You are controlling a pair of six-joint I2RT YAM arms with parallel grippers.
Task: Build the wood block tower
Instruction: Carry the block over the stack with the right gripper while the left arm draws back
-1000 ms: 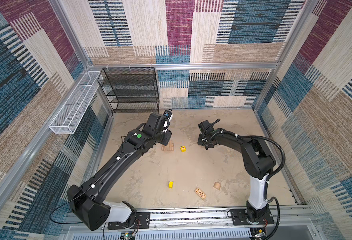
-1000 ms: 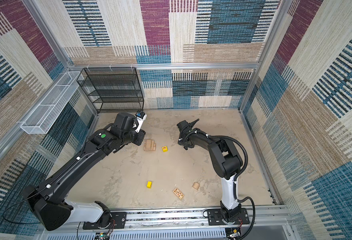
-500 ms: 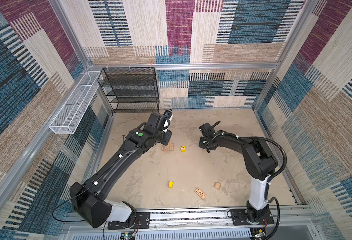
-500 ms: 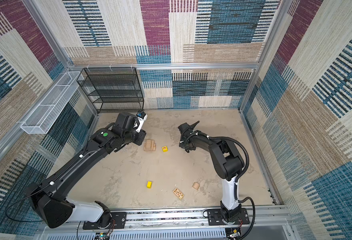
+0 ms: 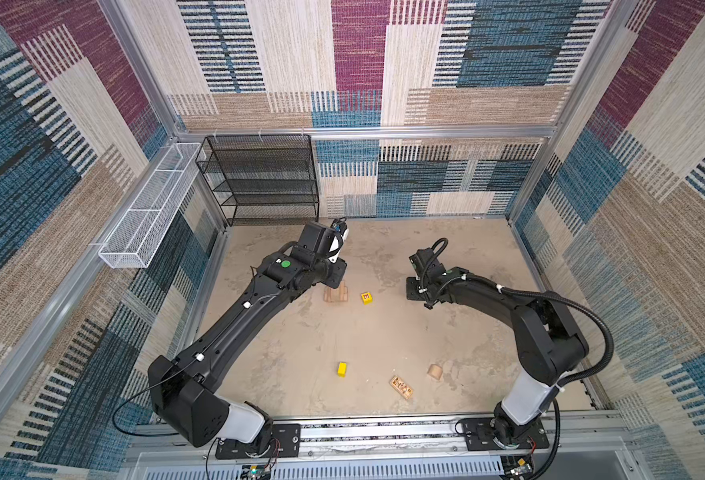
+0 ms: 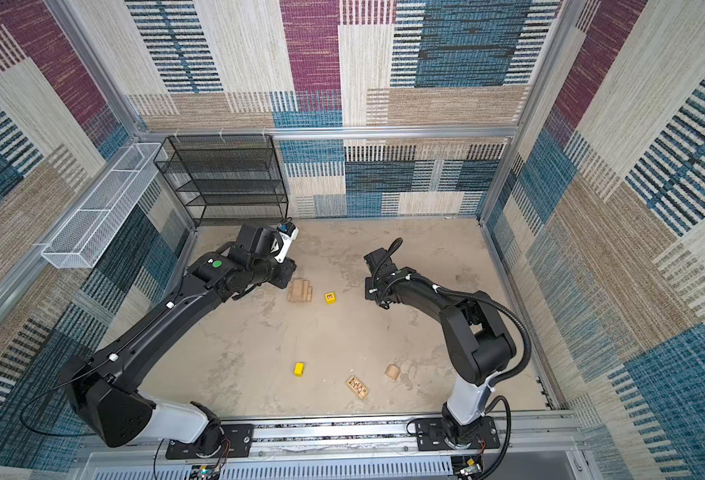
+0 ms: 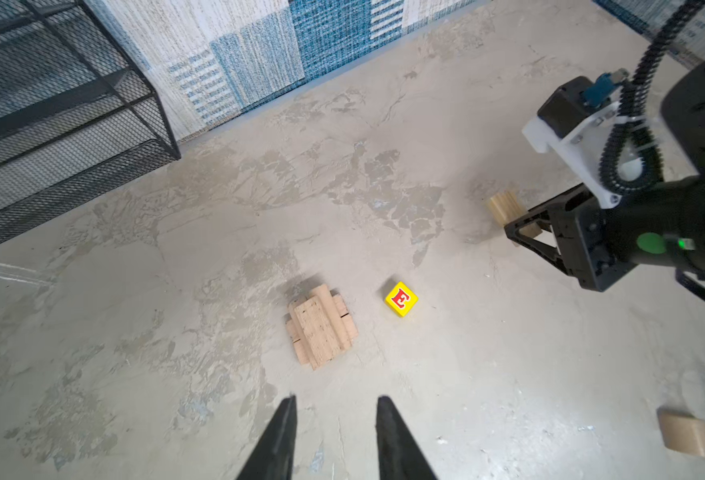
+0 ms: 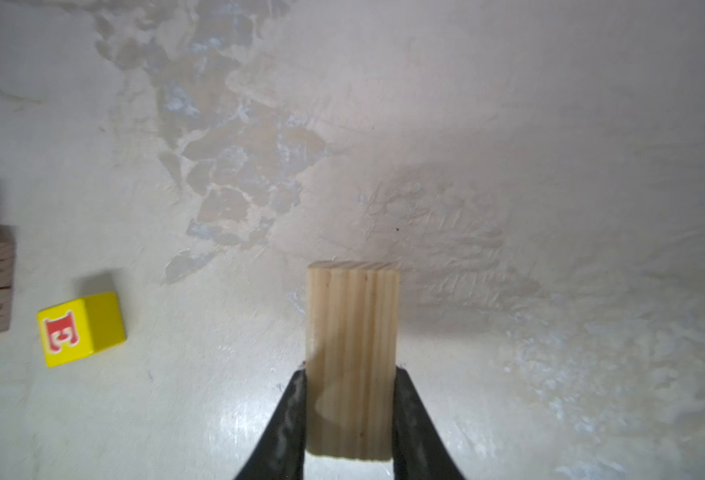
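Tower of stacked tan wood blocks (image 7: pixel 321 328) lies just ahead of my left gripper (image 7: pixel 337 397), whose jaws stand apart, empty. Just right of it sits a yellow red-lettered cube (image 7: pixel 401 299). Farther right, my right gripper (image 8: pixel 351 371) clamps a plain tan oblong wood block (image 8: pixel 353 324), with only the cube between it and the tower.

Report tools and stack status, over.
Left tool open, empty. Right tool shut on tan block. Stack low, unfinished. Yellow letter block beside it, apart.
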